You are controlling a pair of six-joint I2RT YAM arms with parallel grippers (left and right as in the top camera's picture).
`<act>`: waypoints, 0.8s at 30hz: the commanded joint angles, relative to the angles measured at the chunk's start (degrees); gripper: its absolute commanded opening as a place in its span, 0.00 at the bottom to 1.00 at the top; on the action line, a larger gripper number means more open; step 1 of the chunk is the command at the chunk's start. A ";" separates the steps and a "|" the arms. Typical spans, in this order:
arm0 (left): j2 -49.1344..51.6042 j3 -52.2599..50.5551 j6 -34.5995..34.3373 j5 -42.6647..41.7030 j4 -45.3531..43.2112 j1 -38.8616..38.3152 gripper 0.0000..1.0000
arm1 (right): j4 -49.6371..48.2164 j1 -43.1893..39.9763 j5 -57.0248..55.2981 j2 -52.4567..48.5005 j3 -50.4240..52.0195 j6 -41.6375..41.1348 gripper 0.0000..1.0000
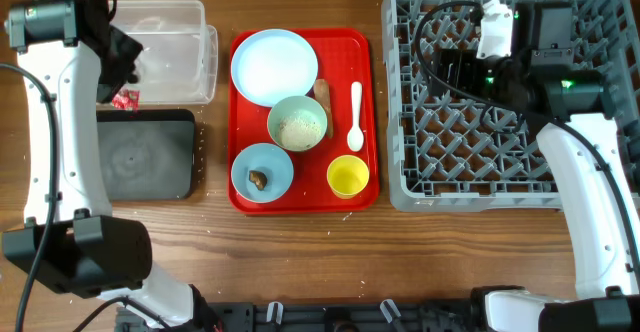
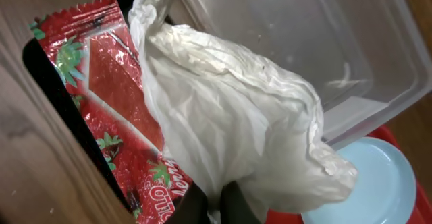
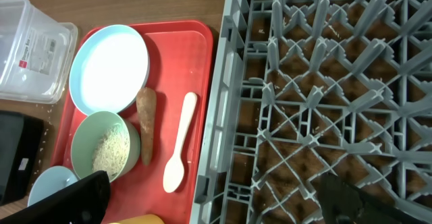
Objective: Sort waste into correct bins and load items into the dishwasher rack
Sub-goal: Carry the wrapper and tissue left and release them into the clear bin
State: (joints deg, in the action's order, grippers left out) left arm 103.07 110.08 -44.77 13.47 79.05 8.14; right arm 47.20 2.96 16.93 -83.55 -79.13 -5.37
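left gripper (image 2: 210,209): I see it clamped on napkin (image 2: 229,109) at tub (image 2: 378,113) edge.
right gripper (image 3: 216,207): spread wide over rack (image 3: 324,82) rim.

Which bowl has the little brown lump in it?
The light blue bowl, beside the yellow cup, holds the brown lump. The mint bowl has only white crumbs.

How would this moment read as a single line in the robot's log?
left gripper: shut on napkin, at clear tub | right gripper: open, empty, over dishwasher rack | red wrapper: in left gripper with napkin
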 commanded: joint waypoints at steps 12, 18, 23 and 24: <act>20.39 -0.37 1.07 2.67 -24.33 -0.13 0.54 | -0.31 0.46 0.74 -0.48 -1.42 -0.63 1.00; 19.82 0.55 9.77 1.20 -27.85 -0.15 0.83 | -0.44 0.46 0.74 -0.48 -1.42 -0.66 1.00; 13.16 0.98 21.22 -6.58 -25.94 -1.77 0.84 | -0.46 0.46 0.74 -0.48 -1.42 -0.66 1.00; 11.06 0.98 22.40 -8.52 -24.50 -2.78 0.84 | -0.46 0.46 0.76 -0.48 -1.42 -0.68 1.00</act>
State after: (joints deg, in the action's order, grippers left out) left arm 121.75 109.56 -29.28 10.35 52.88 7.57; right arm 47.07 2.96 16.93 -83.57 -79.15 -5.37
